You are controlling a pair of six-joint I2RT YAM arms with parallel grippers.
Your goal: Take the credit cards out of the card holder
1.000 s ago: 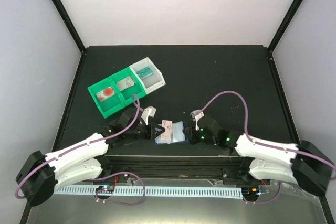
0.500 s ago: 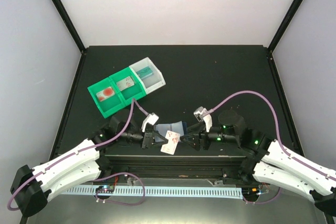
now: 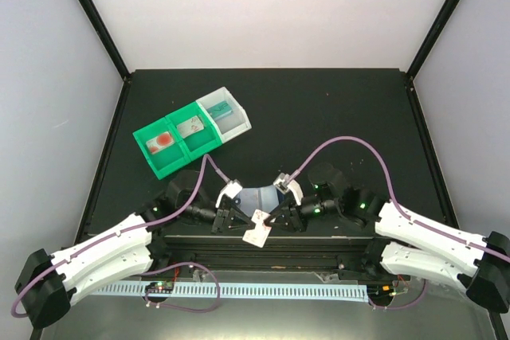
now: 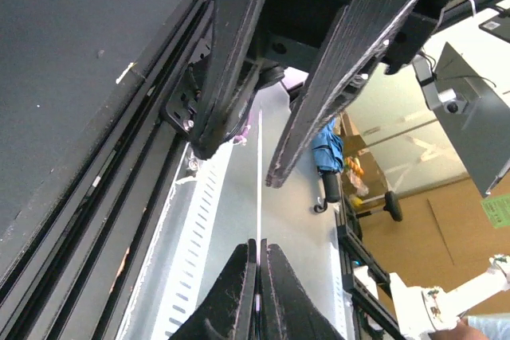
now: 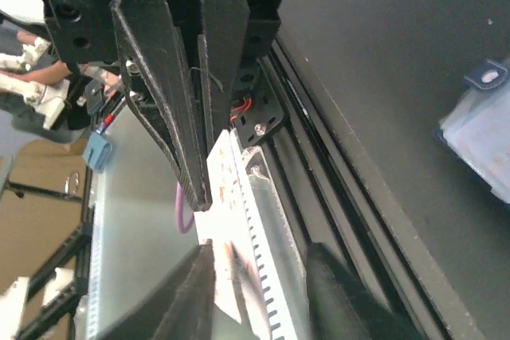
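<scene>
- The left gripper (image 3: 241, 223) is clamped on a credit card (image 3: 256, 231), which it holds out over the near edge of the black table (image 3: 335, 117).
- In the left wrist view the card (image 4: 259, 189) shows edge-on as a thin white line running out from the closed fingertips (image 4: 245, 272).
- The right gripper (image 3: 272, 222) faces the left one, jaws apart, with one finger on each side of the free end of the card.
- In the right wrist view the card (image 5: 225, 189) lies close to one finger (image 5: 199, 292), with a clear gap to the other.
- The card holder (image 3: 256, 197) lies flat on the table just behind the two grippers, with neither touching it; the right wrist view shows it (image 5: 486, 137) off to the side.
- One second ago the left gripper already held the card up above the holder; half a second ago the card hung from the left gripper alone, with the right gripper just to its right.
- Since then the right arm has swung in, and the card sits a little lower in the top view.
- The green tray (image 3: 143, 154) with its white end bin has not moved.
</scene>
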